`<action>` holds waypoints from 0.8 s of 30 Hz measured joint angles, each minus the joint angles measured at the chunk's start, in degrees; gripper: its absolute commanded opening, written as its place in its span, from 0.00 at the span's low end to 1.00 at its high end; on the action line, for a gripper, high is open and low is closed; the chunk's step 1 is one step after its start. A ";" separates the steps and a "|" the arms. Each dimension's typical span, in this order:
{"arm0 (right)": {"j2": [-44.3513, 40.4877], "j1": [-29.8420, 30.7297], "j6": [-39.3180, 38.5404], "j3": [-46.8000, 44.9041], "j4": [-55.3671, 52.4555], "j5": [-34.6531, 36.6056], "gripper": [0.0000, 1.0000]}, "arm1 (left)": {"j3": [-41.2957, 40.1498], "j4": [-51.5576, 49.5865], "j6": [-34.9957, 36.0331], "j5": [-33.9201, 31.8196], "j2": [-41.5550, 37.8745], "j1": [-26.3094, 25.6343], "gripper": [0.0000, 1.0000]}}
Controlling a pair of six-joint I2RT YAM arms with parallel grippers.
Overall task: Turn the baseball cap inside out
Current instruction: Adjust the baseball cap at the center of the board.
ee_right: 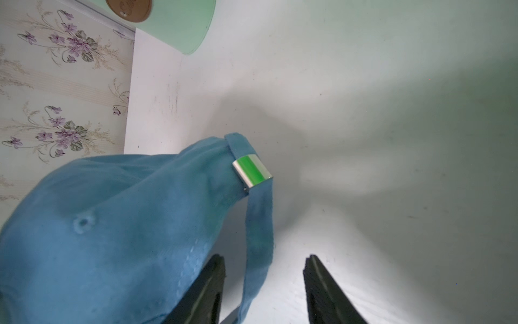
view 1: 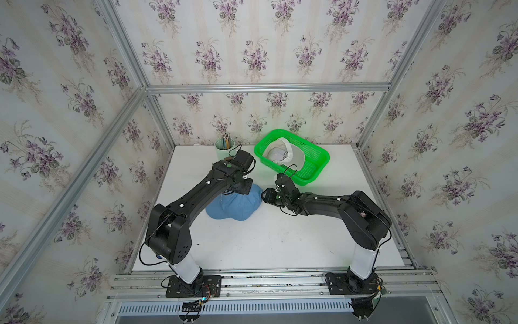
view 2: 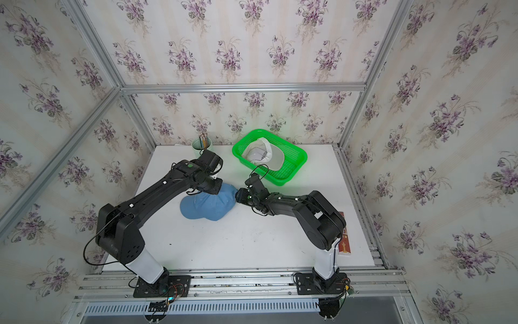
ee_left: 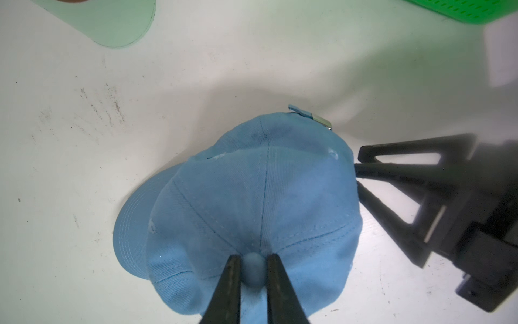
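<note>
Presently the blue cap [view 1: 235,206] rests on the white table [view 1: 266,238], near the green basket [view 1: 308,176], off that basket's corner nearest the left arm's base. It is soft twill cloth with stitched panel seams, a domed crown and a curved stiff brim [ee_left: 131,224]. The right side of the fabric faces out.

The left gripper [ee_left: 253,258] is clamped on the cloth-covered button [ee_left: 253,269] at the crown's top. Both dark fingers press against it, and the crown rises to a peak there. In both top views this gripper is hidden under its own wrist.

The right gripper [ee_right: 265,259] stands spread at the cap's rear edge, the edge facing the basket. The cloth strap [ee_right: 259,224] hangs between its jaws and nothing is pinched. One finger [ee_right: 207,280] lies against the crown's lower edge, and whether it goes under the fabric cannot be told. A polished metal buckle [ee_right: 252,171] on the strap mirrors the basket's green.

The basket is perforated plastic, rectangular with rounded corners. It holds a white cap [view 1: 283,154] with dark lettering too small to read. A pale green cup [view 1: 222,153] of pencils stands just beside the basket, on the left arm's side. In a top view a red, flat item [view 2: 343,244] is mostly covered by the right arm.
</note>
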 measured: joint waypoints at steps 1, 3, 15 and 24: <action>0.31 0.02 0.07 0.37 0.11 -0.11 0.51 | -0.09 0.00 0.00 0.00 -0.02 0.09 0.17; 1.03 0.07 0.26 1.05 0.33 -0.68 0.49 | -0.15 0.09 0.00 0.02 -0.02 0.20 0.17; 5.05 0.52 2.78 2.27 0.37 -1.29 0.43 | 0.20 0.24 0.00 1.75 -0.33 0.70 0.16; 7.56 0.52 2.73 5.64 -0.26 -1.84 0.22 | 0.20 0.26 -0.02 2.78 -0.68 1.16 0.15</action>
